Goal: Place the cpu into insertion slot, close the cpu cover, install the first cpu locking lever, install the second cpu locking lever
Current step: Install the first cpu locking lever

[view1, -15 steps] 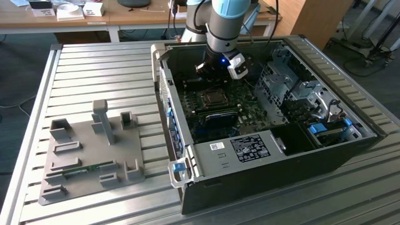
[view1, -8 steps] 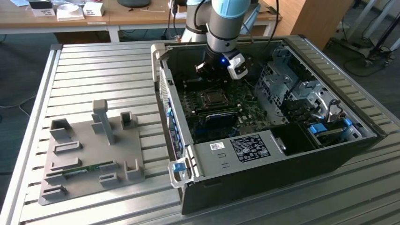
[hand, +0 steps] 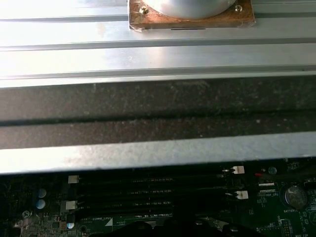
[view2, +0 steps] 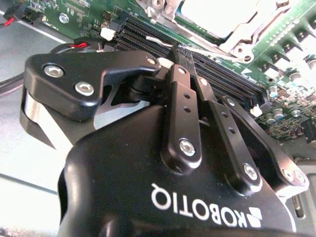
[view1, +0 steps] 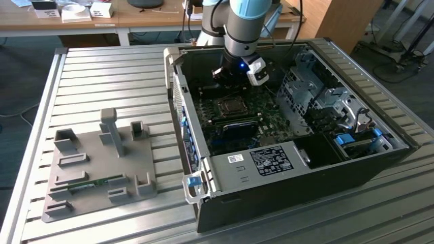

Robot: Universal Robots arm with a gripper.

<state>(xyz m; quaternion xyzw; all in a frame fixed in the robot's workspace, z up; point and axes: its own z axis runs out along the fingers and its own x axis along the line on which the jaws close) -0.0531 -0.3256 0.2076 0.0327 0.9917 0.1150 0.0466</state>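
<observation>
In the exterior view my gripper (view1: 229, 83) hangs inside the open computer case (view1: 291, 178), just beyond the insertion slot (view1: 230, 105) on the green motherboard (view1: 268, 122). The second wrist view shows my black fingers (view2: 181, 94) pressed together to a point, the gripper (view2: 177, 52) shut with nothing in it, above the long black memory slots (view2: 217, 79). Past the tip, the cpu (view2: 212, 12) lies bright and silvery in the slot, with the cpu cover (view2: 247, 37) framing it. A thin metal rod (view2: 158, 40) runs along the near side of the socket.
A grey fixture plate (view1: 101, 168) holding a green memory stick (view1: 88, 184) lies on the slatted table at the exterior view's left. Inside the case are a metal drive cage (view1: 318, 96) and a labelled grey cover (view1: 271, 160). The case wall (hand: 158, 113) rises beside the memory slots (hand: 148, 192).
</observation>
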